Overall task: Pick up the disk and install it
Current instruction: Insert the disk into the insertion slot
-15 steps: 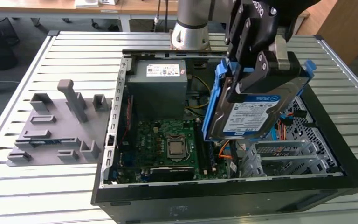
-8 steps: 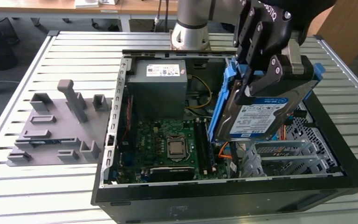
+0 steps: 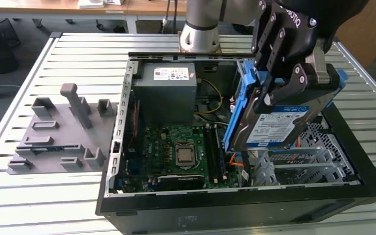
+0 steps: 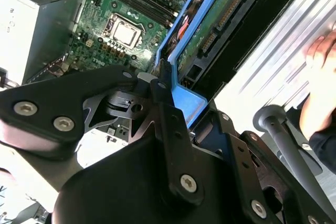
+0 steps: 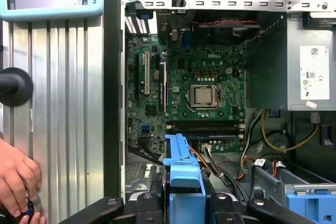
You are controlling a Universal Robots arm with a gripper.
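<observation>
Gripping blue-framed disk (image 3: 281, 126), tilted on edge, in clamped gripper (image 3: 295, 85), over open computer case (image 3: 240, 208), beside motherboard (image 3: 175, 147).

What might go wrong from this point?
The hand grips the disk tilted above the open case; a slip could drop it onto the motherboard. Loose cables lie near its lower end and might snag. A person's hand is on the table beside the case and could be struck.

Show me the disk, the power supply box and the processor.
disk (image 3: 276, 129): exterior view, on its white-and-blue label.
power supply box (image 3: 168, 100): exterior view, grey face under its sticker.
processor (image 5: 204, 95): first wrist view, centre of its metal lid.
</observation>
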